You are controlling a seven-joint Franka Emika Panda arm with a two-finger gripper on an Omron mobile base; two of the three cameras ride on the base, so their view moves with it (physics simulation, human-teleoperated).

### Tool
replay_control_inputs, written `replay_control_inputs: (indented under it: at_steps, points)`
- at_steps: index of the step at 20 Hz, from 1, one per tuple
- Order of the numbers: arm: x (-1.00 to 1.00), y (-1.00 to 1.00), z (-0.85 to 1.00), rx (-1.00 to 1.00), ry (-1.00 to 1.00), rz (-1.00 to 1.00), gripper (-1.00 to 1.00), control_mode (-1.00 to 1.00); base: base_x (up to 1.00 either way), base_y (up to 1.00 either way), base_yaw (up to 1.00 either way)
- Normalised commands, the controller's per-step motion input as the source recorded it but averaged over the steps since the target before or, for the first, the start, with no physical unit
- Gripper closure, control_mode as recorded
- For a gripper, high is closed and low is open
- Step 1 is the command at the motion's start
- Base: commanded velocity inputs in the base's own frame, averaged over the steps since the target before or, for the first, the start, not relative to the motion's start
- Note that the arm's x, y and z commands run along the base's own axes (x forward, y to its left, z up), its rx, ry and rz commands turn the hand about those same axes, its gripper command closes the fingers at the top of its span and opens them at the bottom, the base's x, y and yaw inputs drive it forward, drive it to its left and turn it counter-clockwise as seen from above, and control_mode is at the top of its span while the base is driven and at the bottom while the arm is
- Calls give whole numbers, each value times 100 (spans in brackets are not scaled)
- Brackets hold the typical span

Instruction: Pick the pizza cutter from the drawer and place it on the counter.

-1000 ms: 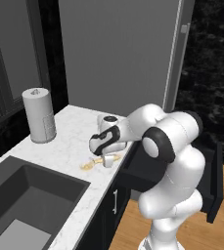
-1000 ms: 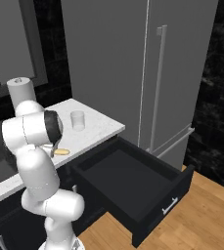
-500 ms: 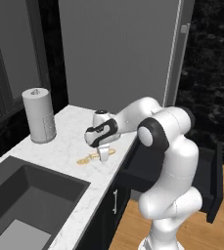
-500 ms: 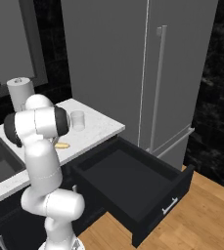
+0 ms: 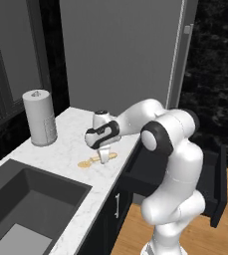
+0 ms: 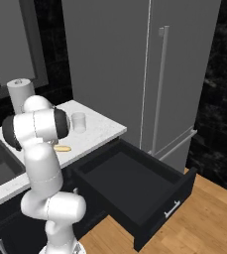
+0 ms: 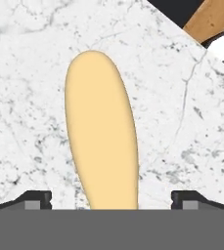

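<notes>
The pizza cutter (image 7: pixel 102 132) is lying flat on the white marble worktop (image 7: pixel 182 122), right between the jaws. In the hand view its long tan handle is running straight away from the jaws, and the two dark finger tips (image 7: pixel 35 199) are standing wide open, one on each side, not touching it. So the jaws are holding nothing. From the left base view the cutter (image 5: pixel 96 160) is sitting just under the gripper (image 5: pixel 104 158), with its round end sticking out toward the sink (image 5: pixel 31 199). The open black drawer (image 6: pixel 135 188) is well off to the side. I think the job is almost done, and the next move just needs the gripper going straight up, away from the handle.
</notes>
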Motion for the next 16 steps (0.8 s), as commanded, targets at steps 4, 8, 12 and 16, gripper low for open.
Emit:
replay_control_inputs:
  at_steps: [4,8,12,16]
  points:
    - [-69,-5,77,1,-13,0,-100,-100,0,0,0]
    - [-73,-38,100,9,0,-3,-100,-100,0,0,0]
    - [-64,-67,97,9,1,0,-100,-100,0,0,0]
    - [-57,-98,61,1,4,0,-100,-100,0,0,0]
